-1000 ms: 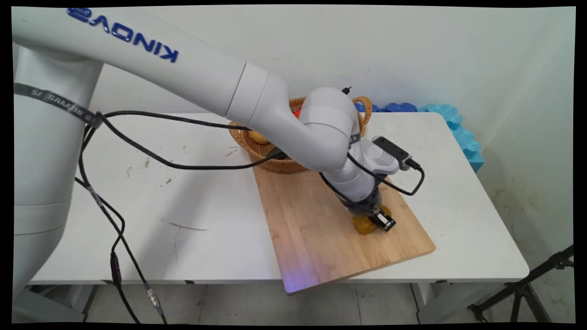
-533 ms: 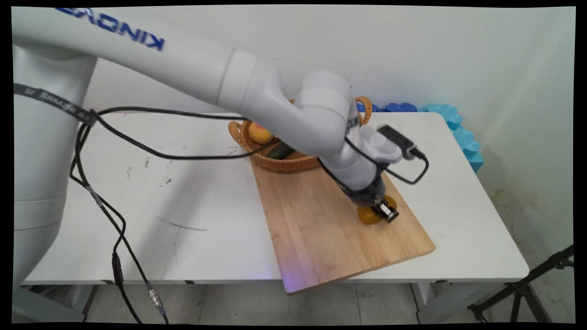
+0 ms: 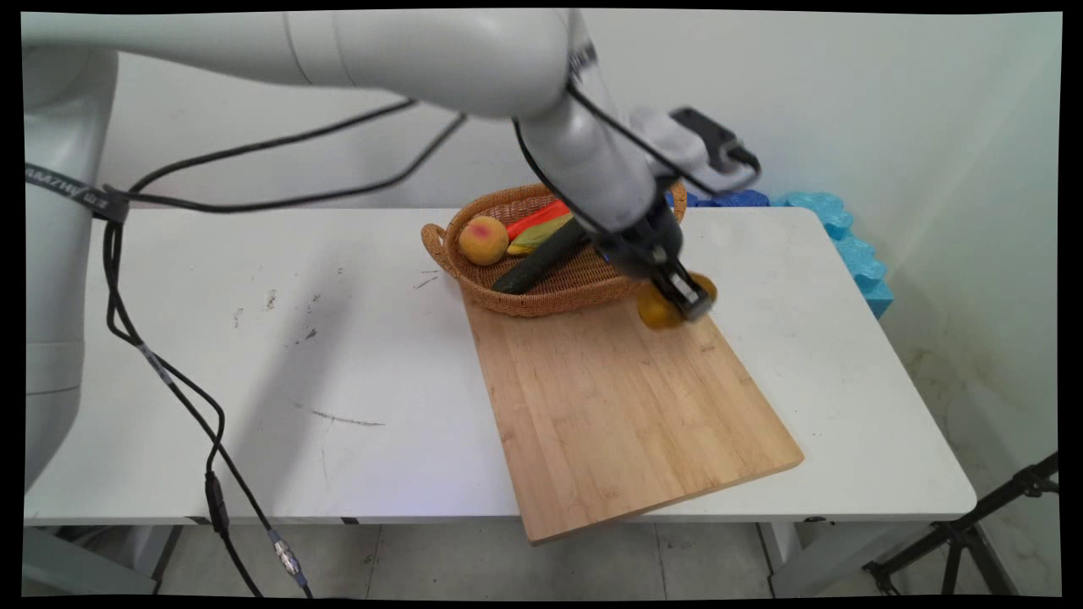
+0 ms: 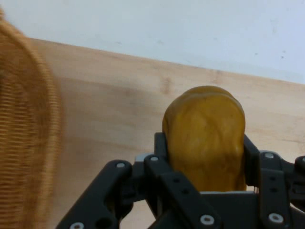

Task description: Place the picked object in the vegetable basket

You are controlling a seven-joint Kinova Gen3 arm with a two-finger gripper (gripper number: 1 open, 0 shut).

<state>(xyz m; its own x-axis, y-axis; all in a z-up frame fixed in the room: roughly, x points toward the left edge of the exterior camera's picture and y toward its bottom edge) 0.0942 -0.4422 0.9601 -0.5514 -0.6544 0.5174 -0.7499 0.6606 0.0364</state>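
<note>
My gripper is shut on a yellow-brown potato, held in the air above the far end of the wooden cutting board. In the hand view the potato stands clamped between the two fingers, with the board below it. A woven basket sits just left of the gripper; its rim fills the hand view's left edge. In the basket lie a peach, a dark green cucumber and a red and yellow piece.
The cutting board lies slanted on the white table, one corner over the front edge. Blue foam shapes are stacked behind the table's far right corner. Black cables hang at the left. A tripod leg stands at the lower right.
The gripper has risen from the board with the potato and moved toward the far end, near the basket. The arm has swung up, so the basket's contents show.
</note>
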